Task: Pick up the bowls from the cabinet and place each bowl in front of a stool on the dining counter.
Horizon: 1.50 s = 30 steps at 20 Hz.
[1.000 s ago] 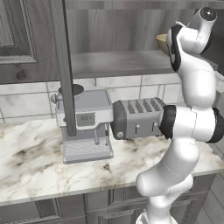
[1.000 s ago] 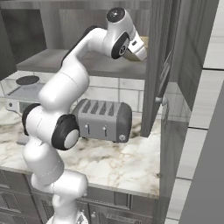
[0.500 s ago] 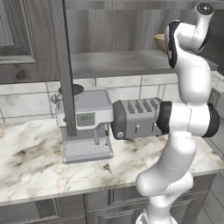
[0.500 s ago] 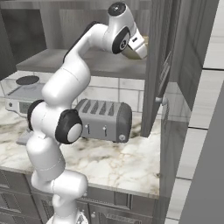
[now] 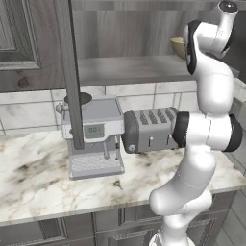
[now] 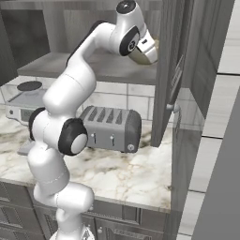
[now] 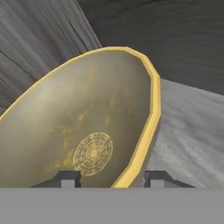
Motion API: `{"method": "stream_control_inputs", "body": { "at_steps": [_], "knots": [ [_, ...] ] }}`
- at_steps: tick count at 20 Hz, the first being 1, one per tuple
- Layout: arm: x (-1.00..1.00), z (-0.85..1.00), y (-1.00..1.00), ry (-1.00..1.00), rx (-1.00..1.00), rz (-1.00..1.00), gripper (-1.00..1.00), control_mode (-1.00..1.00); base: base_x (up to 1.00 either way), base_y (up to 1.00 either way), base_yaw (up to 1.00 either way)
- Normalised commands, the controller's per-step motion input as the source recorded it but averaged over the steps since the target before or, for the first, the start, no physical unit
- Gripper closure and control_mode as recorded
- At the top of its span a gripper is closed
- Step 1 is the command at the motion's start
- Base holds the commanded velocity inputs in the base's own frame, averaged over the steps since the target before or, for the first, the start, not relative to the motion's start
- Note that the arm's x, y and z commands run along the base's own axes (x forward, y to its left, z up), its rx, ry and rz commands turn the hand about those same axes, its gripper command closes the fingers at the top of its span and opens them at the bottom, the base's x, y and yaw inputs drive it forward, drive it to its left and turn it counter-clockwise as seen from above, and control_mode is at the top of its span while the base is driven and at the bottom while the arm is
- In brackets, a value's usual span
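My open fingers straddle the rim of the tan bowl inside the cabinet; next I judge it needs gripping and lifting clear of the shelf

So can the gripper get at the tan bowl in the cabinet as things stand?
Probably yes. In the hand view the gripper already straddles the yellowish rim of the tan bowl, one fingertip inside and one outside, with nothing between. The cabinet door stands open beside it.
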Motion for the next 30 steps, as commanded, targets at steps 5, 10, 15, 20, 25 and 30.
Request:
{"method": "stream_control_inputs", "body": {
  "at_steps": [5,10,15,20,25,30],
  "knots": [
    [-0.99,-0.44,0.49,0.00,-0.01,0.06,1.00,-1.00,0.00,0.00,0.00],
    [-0.99,-0.38,0.76,-0.05,-0.05,0.11,1.00,-1.00,0.00,0.00,0.00],
    [-0.97,-0.29,0.82,-0.08,-0.02,0.15,1.00,-1.00,0.00,0.00,0.00],
    [-1.00,-0.05,0.37,-0.13,0.00,0.29,1.00,-1.00,0.00,0.00,0.00],
    [-1.00,-0.10,0.32,-0.01,0.00,0.30,1.00,-1.00,0.00,0.00,0.00],
    [-0.77,-0.05,0.18,0.00,0.00,0.22,1.00,-1.00,0.00,0.00,0.00]
  ]
}}
